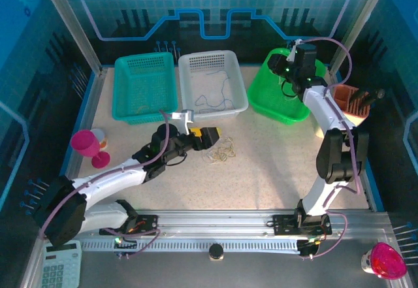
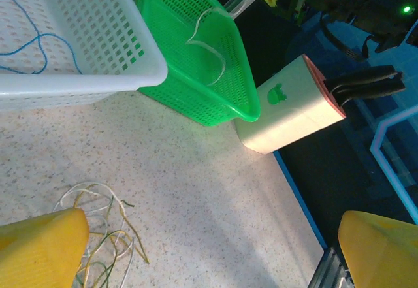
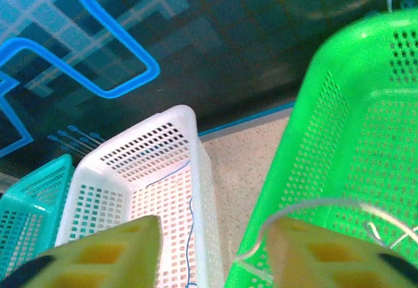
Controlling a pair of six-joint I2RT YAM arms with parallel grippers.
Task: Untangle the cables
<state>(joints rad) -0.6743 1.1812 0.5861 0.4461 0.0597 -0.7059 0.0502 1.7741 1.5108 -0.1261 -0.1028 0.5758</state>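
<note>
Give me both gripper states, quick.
Left gripper: open, holding nothing; the tangle lies beside it.
Right gripper: open; whitish cable loops against it, over the green basket.

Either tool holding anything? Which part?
Left tool: open, nothing held. Right tool: open; white cable loops beside it, hold cannot be told.
</note>
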